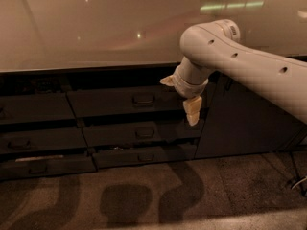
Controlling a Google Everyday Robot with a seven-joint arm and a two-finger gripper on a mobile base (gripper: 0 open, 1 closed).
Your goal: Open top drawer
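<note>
The top drawer (110, 103) is a dark grey front just under the counter, with a small rectangular pull handle (144, 99) at its centre. Its front stands about level with the fronts around it. My gripper (180, 96) hangs on the white arm (249, 66) just right of the handle, in front of the drawer's right end. It is open and empty: one pale finger (168, 80) points left and the other finger (193, 111) points down. It is not touching the handle.
Two slimmer drawer fronts (144, 133) lie below the top drawer, and another column of drawers (38, 138) stands to the left. A plain dark cabinet door (240, 123) is to the right. A pale counter top (96, 28) runs above, over speckled floor (144, 195).
</note>
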